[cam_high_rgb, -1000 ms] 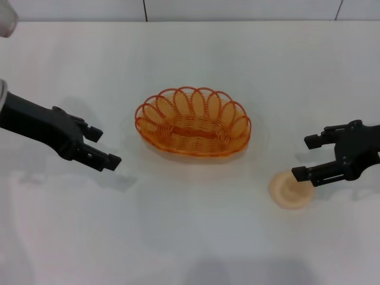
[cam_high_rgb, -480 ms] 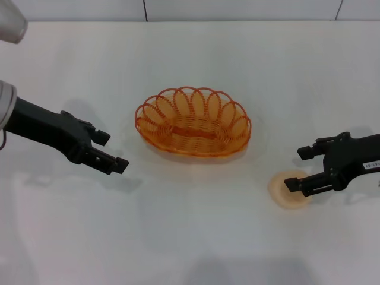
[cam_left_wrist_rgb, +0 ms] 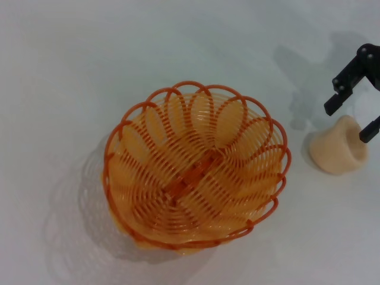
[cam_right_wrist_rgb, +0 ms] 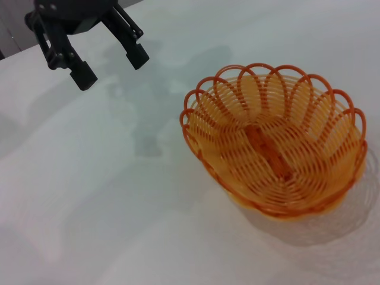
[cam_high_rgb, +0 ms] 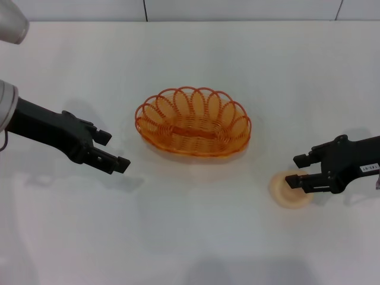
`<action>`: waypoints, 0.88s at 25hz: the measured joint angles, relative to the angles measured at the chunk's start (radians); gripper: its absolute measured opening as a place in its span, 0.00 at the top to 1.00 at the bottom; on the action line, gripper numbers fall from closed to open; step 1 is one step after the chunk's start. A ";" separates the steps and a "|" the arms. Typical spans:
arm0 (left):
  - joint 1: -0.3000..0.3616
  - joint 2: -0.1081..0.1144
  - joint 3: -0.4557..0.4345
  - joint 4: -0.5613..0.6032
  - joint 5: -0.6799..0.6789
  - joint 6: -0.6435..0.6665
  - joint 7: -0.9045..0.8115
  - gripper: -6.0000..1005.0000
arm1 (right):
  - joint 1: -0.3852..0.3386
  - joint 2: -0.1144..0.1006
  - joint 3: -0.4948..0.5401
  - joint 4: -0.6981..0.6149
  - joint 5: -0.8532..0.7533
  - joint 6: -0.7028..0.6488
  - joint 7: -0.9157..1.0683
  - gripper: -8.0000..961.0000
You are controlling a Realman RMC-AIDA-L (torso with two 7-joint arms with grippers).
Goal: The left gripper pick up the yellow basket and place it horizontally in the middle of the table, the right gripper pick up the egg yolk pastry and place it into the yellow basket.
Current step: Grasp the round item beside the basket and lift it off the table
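Observation:
The yellow basket (cam_high_rgb: 193, 122) lies horizontally in the middle of the table (cam_high_rgb: 190, 231), empty. It also shows in the left wrist view (cam_left_wrist_rgb: 196, 172) and the right wrist view (cam_right_wrist_rgb: 273, 142). My left gripper (cam_high_rgb: 113, 151) is open and empty, low over the table, left of the basket and apart from it; the right wrist view shows it too (cam_right_wrist_rgb: 111, 68). The egg yolk pastry (cam_high_rgb: 288, 195) lies on the table right of the basket. My right gripper (cam_high_rgb: 297, 170) is open at the pastry's far edge, one finger overlapping it. The left wrist view shows this gripper (cam_left_wrist_rgb: 351, 119) open just above the pastry (cam_left_wrist_rgb: 338, 155).
The white tabletop runs to a grey wall edge (cam_high_rgb: 190, 10) at the back. A white part of my left arm (cam_high_rgb: 9, 24) shows at the top left corner. Nothing else stands on the table.
My right gripper has lowered and shifted onto the pastry, its fingers a little narrower than before. My left gripper has drifted slightly to the right, still open.

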 joint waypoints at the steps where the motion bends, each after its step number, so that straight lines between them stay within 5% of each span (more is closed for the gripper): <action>1: 0.000 0.000 0.000 0.000 0.000 0.000 0.000 0.12 | 0.000 0.000 0.000 0.000 -0.001 0.000 0.000 0.31; 11: 0.000 0.000 0.000 0.000 0.002 -0.001 0.000 0.12 | 0.002 0.000 -0.009 0.002 -0.020 0.007 0.000 0.72; 22: 0.000 -0.005 0.000 0.000 0.003 -0.001 -0.002 0.12 | 0.005 0.000 -0.014 0.016 -0.029 0.013 0.001 0.74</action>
